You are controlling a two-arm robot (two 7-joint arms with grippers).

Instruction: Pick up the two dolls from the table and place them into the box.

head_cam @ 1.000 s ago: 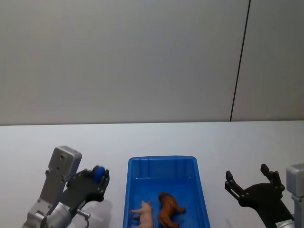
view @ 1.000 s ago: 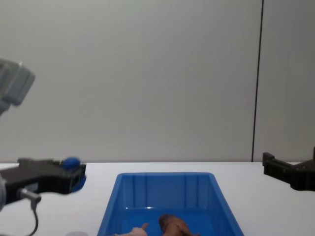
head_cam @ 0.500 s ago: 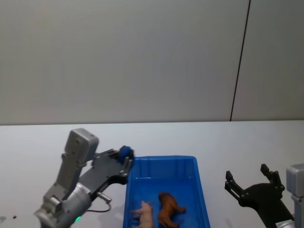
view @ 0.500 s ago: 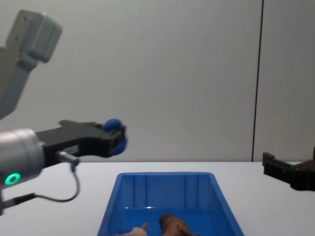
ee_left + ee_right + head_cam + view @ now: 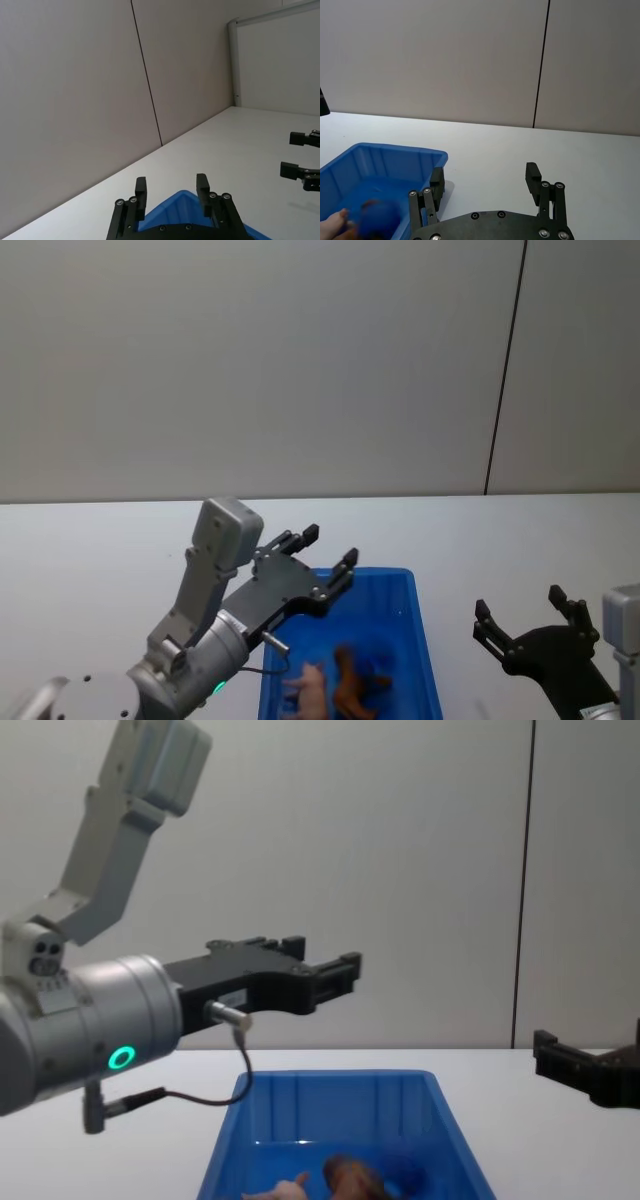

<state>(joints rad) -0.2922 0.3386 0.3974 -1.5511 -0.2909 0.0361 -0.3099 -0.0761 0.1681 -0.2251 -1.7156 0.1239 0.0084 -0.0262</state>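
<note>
You have one white table point(image 5: 90, 550) running across the scene to a plain wall, and one blue box point(image 5: 420, 640) sitting on it near the robot, in the middle.

Your left arm reaches in from the left and up over the box. Its gripper point(image 5: 325, 550) hangs above the box's far left corner with fingers spread wide and nothing between them; the chest view shows it point(image 5: 325, 960) well above the rim, and its own wrist view shows the two fingertips point(image 5: 141, 189) apart over the blue edge.

Your right gripper point(image 5: 525, 618) sits low at the right, beside the box and apart from it. Its fingers are also wide apart and empty, as the right wrist view point(image 5: 485, 182) confirms.

Inside the box you have two dolls, lying side by side on the floor at the near end. The brown one point(image 5: 352, 680) is to the right, the pink one point(image 5: 308, 688) just left of it, close enough that you cannot tell whether they touch.

A third small item, a blurred blue ball point(image 5: 377, 220), lies in the box by the dolls in the right wrist view.
</note>
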